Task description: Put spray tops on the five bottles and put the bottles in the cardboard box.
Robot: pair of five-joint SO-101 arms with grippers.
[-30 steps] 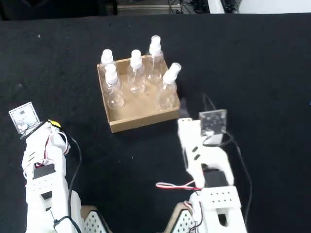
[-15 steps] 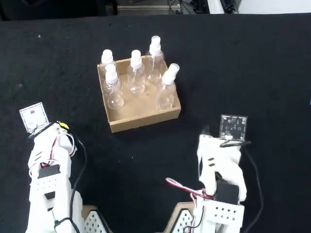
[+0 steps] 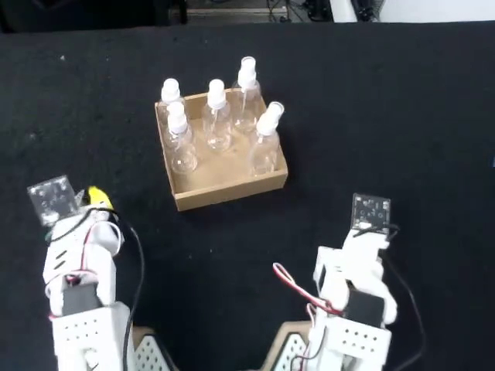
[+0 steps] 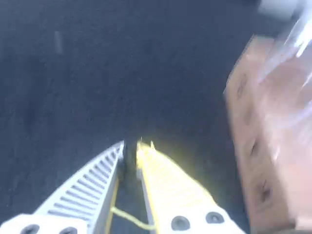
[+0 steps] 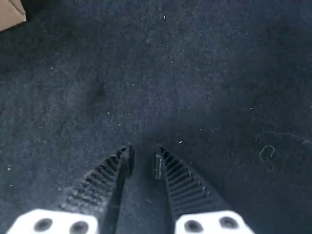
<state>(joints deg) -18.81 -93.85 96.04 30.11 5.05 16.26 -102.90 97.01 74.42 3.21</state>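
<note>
The cardboard box (image 3: 229, 192) stands at the middle of the table with five clear bottles upright inside, each wearing a white spray top (image 3: 216, 94). One bottle (image 3: 266, 142) leans at the box's near right corner. My left gripper (image 3: 94, 199), with one white and one yellow finger, hovers low to the near left of the box, shut on nothing; in its wrist view (image 4: 131, 147) the box wall (image 4: 253, 146) lies close by. My right gripper (image 5: 142, 158) is shut over bare black cloth, near right of the box, whose corner (image 5: 9, 12) shows.
Black cloth covers the whole table (image 3: 402, 116). Red and white wires (image 3: 290, 278) loop beside the right arm (image 3: 348, 270). Both arm bases sit at the near edge. Cables and equipment lie beyond the far edge.
The right arm has drawn back from the box's near right corner toward the near edge. The left arm has barely moved. Box and bottles have not moved.
</note>
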